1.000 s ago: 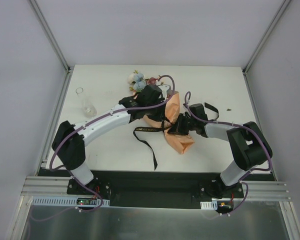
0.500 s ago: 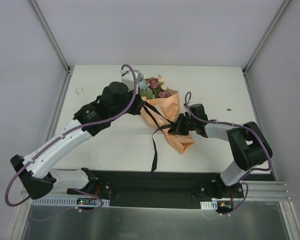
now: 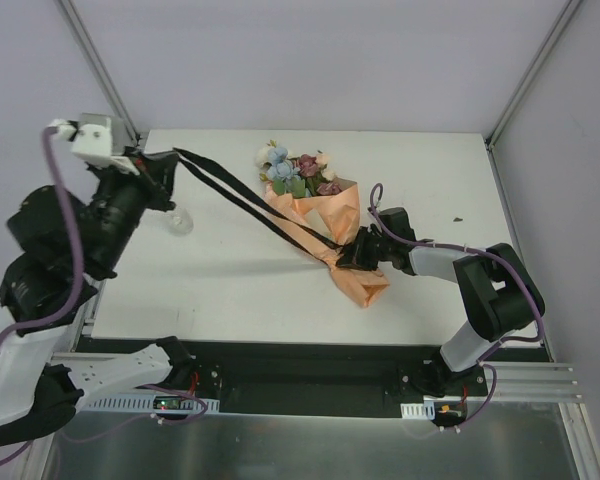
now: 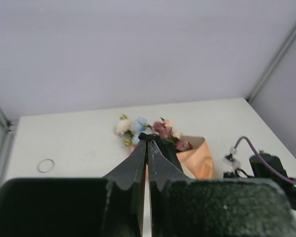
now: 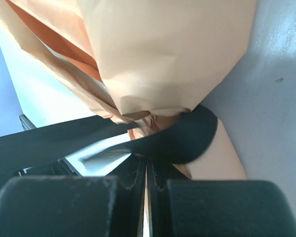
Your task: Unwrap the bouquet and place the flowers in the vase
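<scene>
Our black ribbon (image 3: 220,177), held taut
Left gripper (image 3: 170,161) grips it left of the bouquet (image 3: 335,207); right gripper (image 3: 350,253) clamps the bouquet

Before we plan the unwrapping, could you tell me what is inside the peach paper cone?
Pastel flower heads poke from the wide end of the cone. Their stems cannot be seen: the paper covers them. A black ribbon crosses its narrow part.

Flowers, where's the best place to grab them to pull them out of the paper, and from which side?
Probably grip the flowers just below their heads, at the wide mouth of the paper, coming from the far left. They lie flat, heads pointing that way; stems are hidden inside, and the right gripper sits at the narrow end.
</scene>
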